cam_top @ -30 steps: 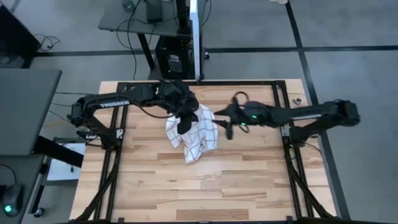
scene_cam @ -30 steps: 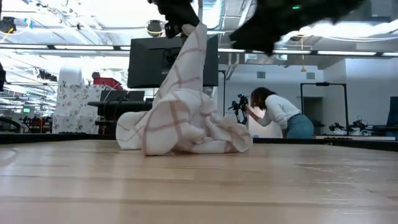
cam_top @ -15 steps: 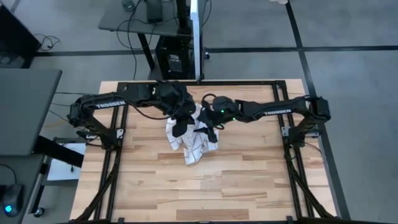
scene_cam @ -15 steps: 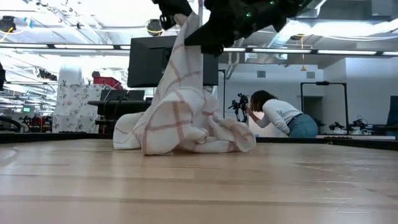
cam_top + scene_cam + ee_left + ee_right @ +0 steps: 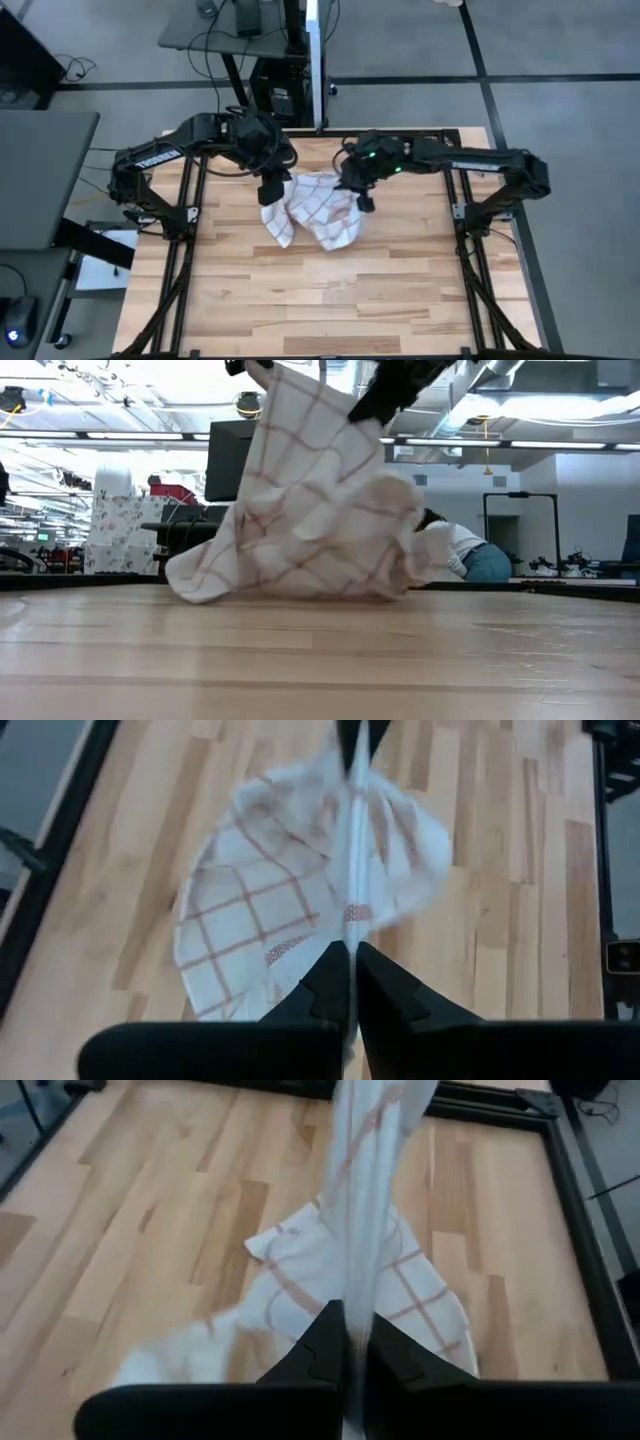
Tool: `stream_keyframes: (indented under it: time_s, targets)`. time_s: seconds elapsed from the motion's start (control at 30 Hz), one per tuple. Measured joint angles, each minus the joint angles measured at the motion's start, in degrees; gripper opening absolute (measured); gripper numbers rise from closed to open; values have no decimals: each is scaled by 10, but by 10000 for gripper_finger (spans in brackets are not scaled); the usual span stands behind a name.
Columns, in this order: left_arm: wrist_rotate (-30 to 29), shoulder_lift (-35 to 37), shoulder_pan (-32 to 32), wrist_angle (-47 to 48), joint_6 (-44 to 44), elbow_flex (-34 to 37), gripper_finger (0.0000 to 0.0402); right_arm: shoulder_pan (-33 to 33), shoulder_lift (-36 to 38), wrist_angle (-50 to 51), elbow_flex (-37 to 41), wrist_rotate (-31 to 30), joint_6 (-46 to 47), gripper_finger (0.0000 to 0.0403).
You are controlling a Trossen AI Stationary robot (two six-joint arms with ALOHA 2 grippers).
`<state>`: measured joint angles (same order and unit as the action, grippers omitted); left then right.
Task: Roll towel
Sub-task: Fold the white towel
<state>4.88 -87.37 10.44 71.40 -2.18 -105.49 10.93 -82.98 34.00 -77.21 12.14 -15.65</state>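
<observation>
The towel (image 5: 318,208), white with red-brown grid lines, hangs between my two grippers at the table's far middle. Its lower folds (image 5: 290,588) lie crumpled on the wood. My left gripper (image 5: 272,190) is shut on the towel's upper left part. My right gripper (image 5: 362,196) is shut on its upper right part. In the low view the cloth (image 5: 310,490) spreads like a curtain from both holds down to the table. My left gripper pinches a thin edge of the towel (image 5: 352,935) between its two fingers, coming from above. The cloth runs away from the fingers and fans out onto the table below. One layer or several, I cannot tell. My right gripper pinches a bunched fold of the towel (image 5: 355,1295) between its two fingers, from above. The cloth hangs below the hold, and its lower part (image 5: 300,1295) lies slack on the table.
Black frame rails (image 5: 195,215) run along the table's left and right sides and its far edge. Bare wood (image 5: 320,300) lies on the near half. A person (image 5: 455,550) bends over beyond the table's far side.
My right gripper went toward the table's left to the hanging towel, shut on its upper part, then drew back to the right. My left gripper went a little left with its hold. The towel's upper part has spread out between them; its lower folds stay on the table.
</observation>
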Motion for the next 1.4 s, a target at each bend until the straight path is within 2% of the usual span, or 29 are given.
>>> stream_keyframes:
  time_s: [0.13,0.3,0.47,0.67,0.87,1.03,1.3,1.4]
  targets:
    - [2,-6,1,-29,-1,36,14,-16,38,68,1,-4,29,1]
    - [-2,-27,2,-34,23,62,70,-50,59,140,3,-23,73,0]
    - [0,-48,4,-28,45,72,113,-116,61,150,36,-23,144,0]
    - [16,-56,4,-61,59,148,122,-195,58,155,67,-83,256,0]
    - [56,-56,3,-223,30,273,123,-260,58,136,105,-162,394,0]
    - [54,-56,-14,-374,0,348,123,-289,54,120,132,-210,481,0]
    - [17,-56,-48,-505,-26,422,131,-294,49,100,160,-230,523,0]
    - [-45,-55,-62,-533,-26,437,147,-292,49,92,163,-231,527,0]
